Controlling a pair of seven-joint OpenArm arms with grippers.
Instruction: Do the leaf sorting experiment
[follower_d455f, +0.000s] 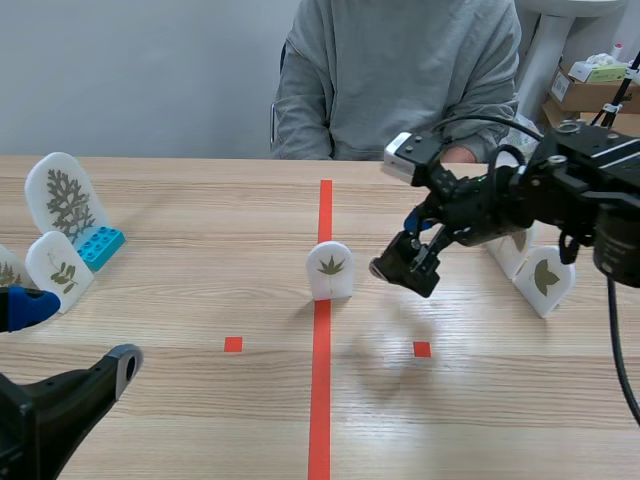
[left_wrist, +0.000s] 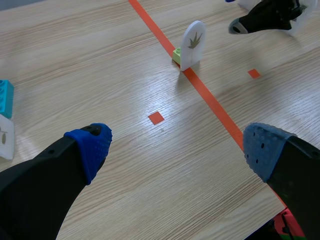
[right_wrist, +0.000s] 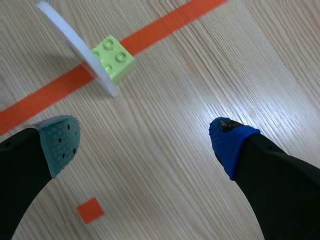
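Find small white leaf card (follower_d455f: 330, 270) upright mid-tabletop (follower_d455f: 200, 400), on the red tape line, green block (right_wrist: 113, 58) touching its back. Note right hand (follower_d455f: 405, 264) hovering just beside the card, on its right, fingers spread apart, nothing between them. Note left hand (left_wrist: 177, 150) low at the near left edge, fingers likewise wide apart, gripping nothing. See taller leaf cards (follower_d455f: 66, 196) with a blue block (follower_d455f: 100, 246) far left; further cards (follower_d455f: 543, 280) far right, behind the right arm. Person's grey sleeve (follower_d455f: 300, 110) behind the tabletop.
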